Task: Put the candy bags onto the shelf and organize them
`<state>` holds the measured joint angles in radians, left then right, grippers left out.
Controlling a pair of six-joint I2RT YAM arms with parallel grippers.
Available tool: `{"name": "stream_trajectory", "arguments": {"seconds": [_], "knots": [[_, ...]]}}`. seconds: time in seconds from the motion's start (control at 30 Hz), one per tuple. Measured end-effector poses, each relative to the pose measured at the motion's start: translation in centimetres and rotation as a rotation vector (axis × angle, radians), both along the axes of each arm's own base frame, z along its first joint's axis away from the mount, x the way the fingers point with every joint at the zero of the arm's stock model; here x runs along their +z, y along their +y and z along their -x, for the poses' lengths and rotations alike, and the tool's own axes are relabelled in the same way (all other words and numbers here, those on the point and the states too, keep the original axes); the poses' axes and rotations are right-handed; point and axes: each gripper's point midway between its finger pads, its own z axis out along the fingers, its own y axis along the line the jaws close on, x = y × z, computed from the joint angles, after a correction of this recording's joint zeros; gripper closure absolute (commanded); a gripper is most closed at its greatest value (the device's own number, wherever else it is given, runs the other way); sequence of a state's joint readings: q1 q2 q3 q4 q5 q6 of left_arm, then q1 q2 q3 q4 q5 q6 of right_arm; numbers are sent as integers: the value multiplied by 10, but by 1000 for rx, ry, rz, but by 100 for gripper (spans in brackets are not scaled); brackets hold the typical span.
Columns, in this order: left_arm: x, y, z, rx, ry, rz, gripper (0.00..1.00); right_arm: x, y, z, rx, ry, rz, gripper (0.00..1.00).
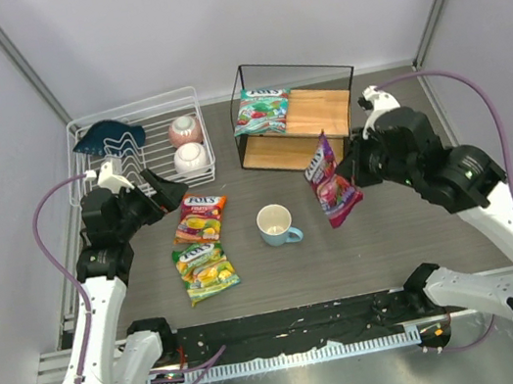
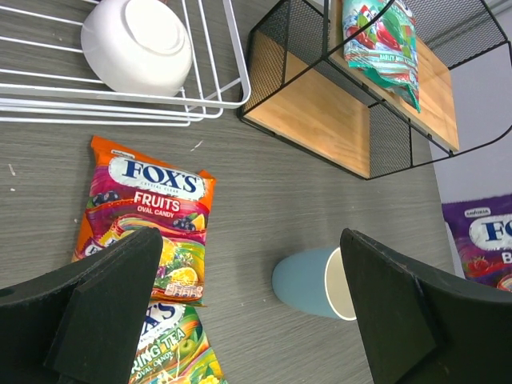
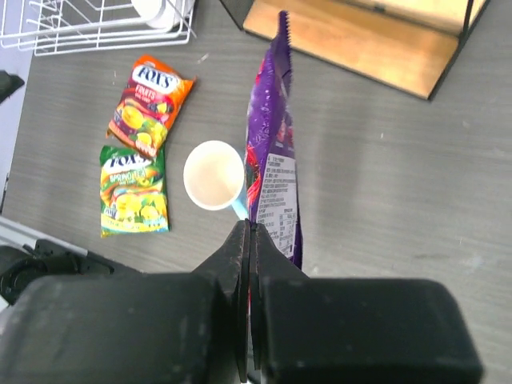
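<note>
While the right arm point(image 1: 452, 172) reaches across the bench point(image 1: 394, 237), right jaws pinch shut on the purple bag point(image 1: 331, 182), held on edge before the shelf point(image 1: 275, 154), long axis pointing at it. Opposite, left jaws gape over the orange bag point(image 1: 201, 217). Beyond, teal bag point(image 1: 262, 109) on its top board.

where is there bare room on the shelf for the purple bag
On the upper board, the right half is bare, beside the teal bag. What shows of the lower board is bare. Crowded: left of the mug, in front of the dish rack, where the orange bag and yellow-green bag lie.
</note>
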<state>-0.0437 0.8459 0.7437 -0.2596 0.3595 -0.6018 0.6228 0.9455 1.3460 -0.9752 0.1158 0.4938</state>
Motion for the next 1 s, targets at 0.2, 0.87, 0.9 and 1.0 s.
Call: {"name": "stream_trajectory", "arguments": {"seconds": [0.2, 0.87, 0.9, 1.0], "knots": [[0, 0, 0, -1, -1, 1, 0, 31, 19, -46, -3, -69, 54, 99], [7, -1, -1, -18, -10, 50, 0, 64, -19, -239, -248, -148, -21, 99], [8, -2, -1, -21, -10, 56, 0, 59, -18, -245, -243, -139, -24, 99], [9, -1, -2, -21, -10, 68, 0, 44, -9, -249, -198, -99, -38, 99]]}}
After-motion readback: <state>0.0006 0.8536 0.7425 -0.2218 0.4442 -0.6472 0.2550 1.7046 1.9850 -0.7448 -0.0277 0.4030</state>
